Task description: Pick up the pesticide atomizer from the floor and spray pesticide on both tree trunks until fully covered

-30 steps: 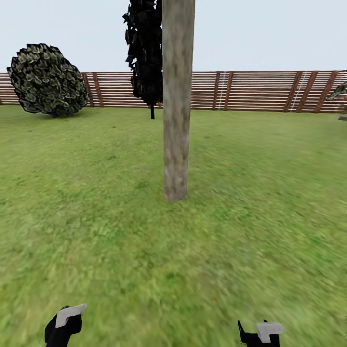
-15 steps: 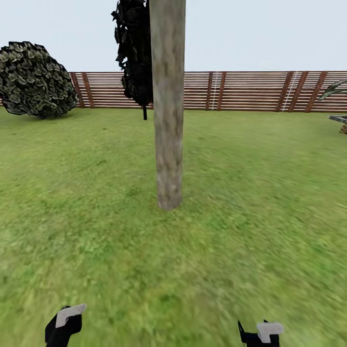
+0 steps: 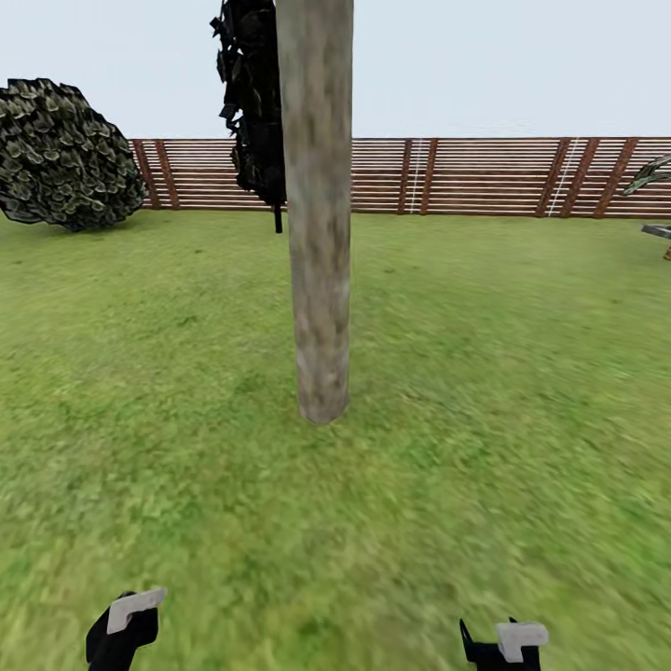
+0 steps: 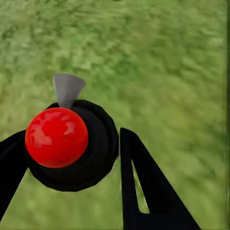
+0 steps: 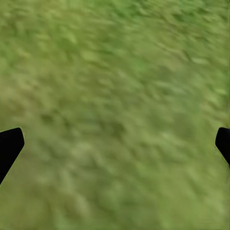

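A thick grey-brown tree trunk (image 3: 318,242) rises from the grass floor (image 3: 485,447) straight ahead, a short way in front of me. No white specks of pesticide show on its bark. In the left wrist view my left gripper (image 4: 72,160) is shut on the pesticide atomizer (image 4: 72,143), a black round body with a red ball top and a grey nozzle. My right gripper (image 5: 116,146) hangs open over bare grass, its two black fingertips far apart. The ends of both arms show low in the head view, the left arm (image 3: 123,629) and the right arm (image 3: 508,645).
A brown slat fence (image 3: 485,177) closes the far side of the lawn. A round leafy bush (image 3: 65,154) stands at the far left. A slim dark-leaved tree (image 3: 253,102) is just behind the trunk. Palm fronds (image 3: 652,177) poke in at the right edge.
The whole head view has shifted: the camera has come closer, so the trunk looks larger and a little further left. Both arm ends sit at the same places.
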`<state>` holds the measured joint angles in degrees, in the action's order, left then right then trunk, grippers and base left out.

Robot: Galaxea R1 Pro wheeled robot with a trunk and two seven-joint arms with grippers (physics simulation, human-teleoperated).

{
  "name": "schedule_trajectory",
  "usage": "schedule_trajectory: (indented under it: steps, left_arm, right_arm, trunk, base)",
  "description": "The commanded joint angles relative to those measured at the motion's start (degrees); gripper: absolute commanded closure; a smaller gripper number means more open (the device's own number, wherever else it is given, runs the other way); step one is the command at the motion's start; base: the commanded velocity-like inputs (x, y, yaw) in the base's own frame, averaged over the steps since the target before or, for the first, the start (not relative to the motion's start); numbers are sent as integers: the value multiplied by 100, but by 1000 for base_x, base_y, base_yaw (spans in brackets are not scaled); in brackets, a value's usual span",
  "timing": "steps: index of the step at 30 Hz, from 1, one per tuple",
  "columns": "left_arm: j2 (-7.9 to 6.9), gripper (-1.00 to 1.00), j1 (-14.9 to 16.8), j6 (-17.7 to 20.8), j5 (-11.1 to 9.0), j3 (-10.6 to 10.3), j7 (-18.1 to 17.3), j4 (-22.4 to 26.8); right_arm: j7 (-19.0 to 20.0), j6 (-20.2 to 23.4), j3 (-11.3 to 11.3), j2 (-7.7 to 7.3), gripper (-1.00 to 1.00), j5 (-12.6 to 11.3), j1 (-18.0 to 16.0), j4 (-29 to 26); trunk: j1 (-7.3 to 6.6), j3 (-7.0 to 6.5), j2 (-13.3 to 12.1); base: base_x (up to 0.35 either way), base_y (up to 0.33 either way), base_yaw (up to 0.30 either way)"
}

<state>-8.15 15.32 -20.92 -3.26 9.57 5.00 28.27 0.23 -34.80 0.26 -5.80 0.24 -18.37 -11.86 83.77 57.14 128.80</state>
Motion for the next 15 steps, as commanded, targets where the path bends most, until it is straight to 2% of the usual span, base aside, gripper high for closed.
schedule_trajectory:
  steps: [1, 15]
  left_arm:
    - [0, 100, 0, 0, 1, -1, 1, 1]
    - [7, 100, -1, -18, 1, -8, 1, 3]
  right_arm:
    - [-1, 0, 0, 0, -100, 0, 0, 0]
    - [-6, 0, -9, 0, -100, 2, 0, 0]
  trunk:
    - [0, 0, 0]
    - [0, 0, 0]
  base:
    - [304, -125, 0]
    - [303, -126, 0]
